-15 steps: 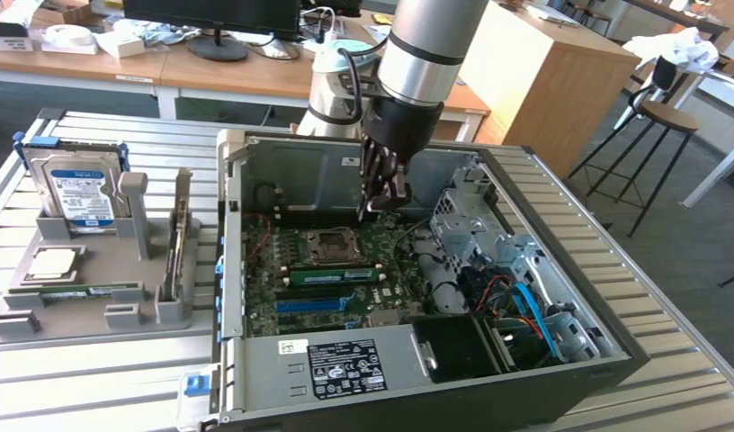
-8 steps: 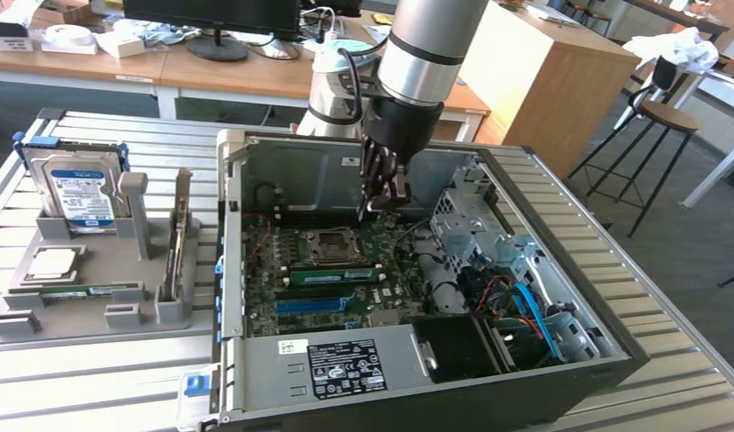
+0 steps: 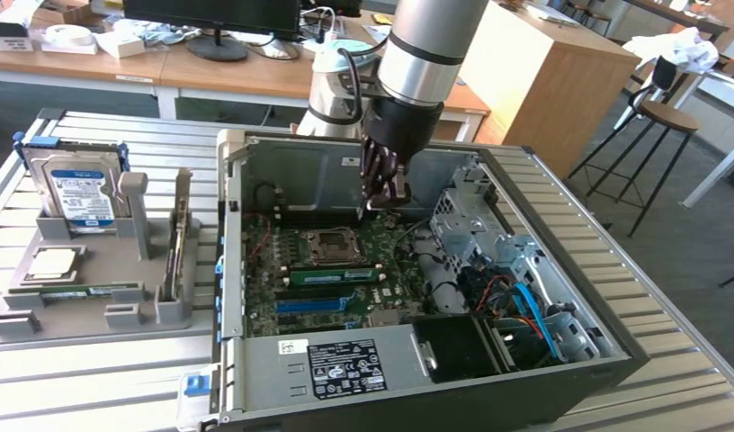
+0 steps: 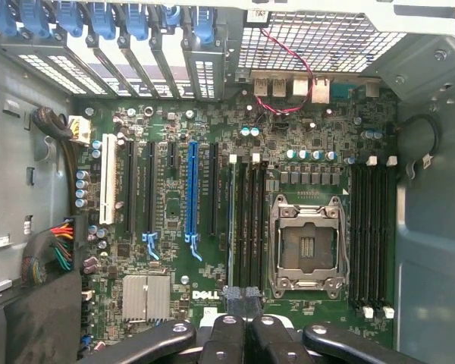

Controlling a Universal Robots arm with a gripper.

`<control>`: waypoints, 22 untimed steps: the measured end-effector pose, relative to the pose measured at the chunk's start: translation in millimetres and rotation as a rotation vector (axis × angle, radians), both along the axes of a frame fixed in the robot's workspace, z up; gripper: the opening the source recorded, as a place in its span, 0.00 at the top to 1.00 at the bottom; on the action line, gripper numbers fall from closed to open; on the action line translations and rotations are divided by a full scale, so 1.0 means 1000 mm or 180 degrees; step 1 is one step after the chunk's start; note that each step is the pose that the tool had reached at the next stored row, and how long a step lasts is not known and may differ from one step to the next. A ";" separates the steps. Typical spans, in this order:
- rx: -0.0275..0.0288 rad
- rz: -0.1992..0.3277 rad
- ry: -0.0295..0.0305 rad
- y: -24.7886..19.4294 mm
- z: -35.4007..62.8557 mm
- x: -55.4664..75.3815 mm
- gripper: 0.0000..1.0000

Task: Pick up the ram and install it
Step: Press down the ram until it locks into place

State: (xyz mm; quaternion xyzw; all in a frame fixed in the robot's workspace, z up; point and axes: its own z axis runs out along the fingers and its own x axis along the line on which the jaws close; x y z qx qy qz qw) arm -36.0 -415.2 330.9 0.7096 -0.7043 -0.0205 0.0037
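Your gripper [image 3: 387, 200] hangs over the mobo [image 3: 262, 301], jaws pinched together. Ram [image 3: 331, 273] sits in slot at 6 o'clock of CPU socket [image 3: 331, 241]; another green stick [image 3: 85, 291] in tray [image 3: 55, 326] at 9.

The open computer case [image 3: 307, 175] is overlooked obliquely in the exterior view; its motherboard [image 4: 174, 220] is faced closely from the wrist.

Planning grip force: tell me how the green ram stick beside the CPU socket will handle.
The ram stick looks thin and flat, so probably light and stiff. Exposed black chips suggest fragility. Standing on edge, it may lean if pushed sideways.
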 end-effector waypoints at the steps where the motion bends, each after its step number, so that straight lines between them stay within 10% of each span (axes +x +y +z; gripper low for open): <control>1: 0.0000 0.0000 0.0000 0.0000 0.0000 0.000 0.90; 22: 0.0000 0.0000 0.0000 0.0000 -0.0005 0.019 0.90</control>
